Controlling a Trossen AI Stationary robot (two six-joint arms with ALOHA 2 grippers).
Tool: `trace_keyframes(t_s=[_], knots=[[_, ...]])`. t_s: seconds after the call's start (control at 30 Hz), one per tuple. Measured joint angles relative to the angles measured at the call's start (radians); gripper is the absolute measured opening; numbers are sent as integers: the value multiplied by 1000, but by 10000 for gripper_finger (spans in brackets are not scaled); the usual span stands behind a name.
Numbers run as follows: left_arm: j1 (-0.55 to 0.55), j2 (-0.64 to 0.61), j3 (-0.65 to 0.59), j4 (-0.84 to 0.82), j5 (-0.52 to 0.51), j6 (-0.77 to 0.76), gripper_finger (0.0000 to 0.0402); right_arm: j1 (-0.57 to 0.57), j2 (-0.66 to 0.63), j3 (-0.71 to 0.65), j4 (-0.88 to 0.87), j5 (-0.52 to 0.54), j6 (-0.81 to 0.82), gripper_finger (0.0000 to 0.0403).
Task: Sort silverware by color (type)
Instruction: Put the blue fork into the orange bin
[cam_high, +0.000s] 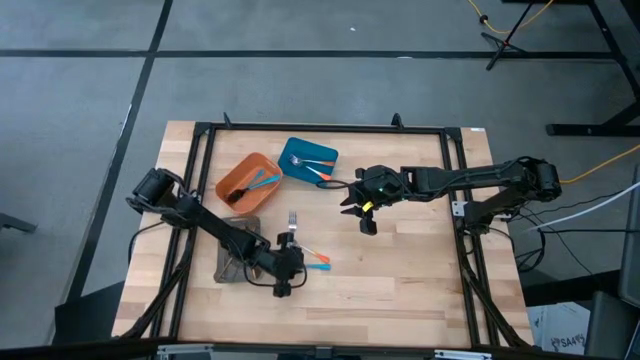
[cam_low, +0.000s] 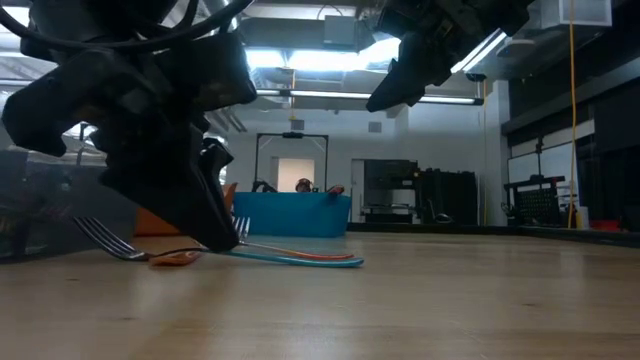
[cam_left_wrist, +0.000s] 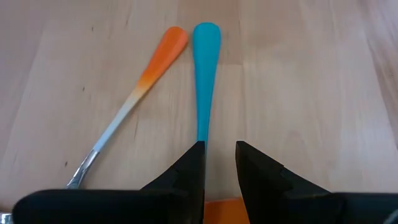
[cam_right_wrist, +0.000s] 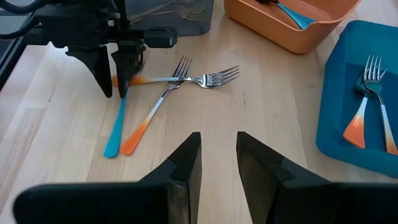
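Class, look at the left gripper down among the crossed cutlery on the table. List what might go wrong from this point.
1. The left gripper stands at the blue-handled piece, right beside the orange-handled fork; closing could catch or drag both.
2. Three pieces overlap there, so a lift may scatter the steel fork.
3. The trays look mixed: a blue handle in the orange tray, orange handles in the blue tray. This piece could be missorted too.

likely a robotics lab, grey floor (cam_high: 80, 100), tripod legs (cam_high: 515, 30), equipment racks (cam_low: 440, 198)
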Motion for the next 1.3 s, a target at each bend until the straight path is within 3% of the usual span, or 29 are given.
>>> trace_keyframes(t_s=[0.57, 1.3], knots=[[1, 2, 25, 12, -11, 5, 85, 0, 0, 0, 0, 0, 0, 92], [2, 0, 28, -149, -9, 6, 84, 0, 0, 0, -1, 0, 0, 92]])
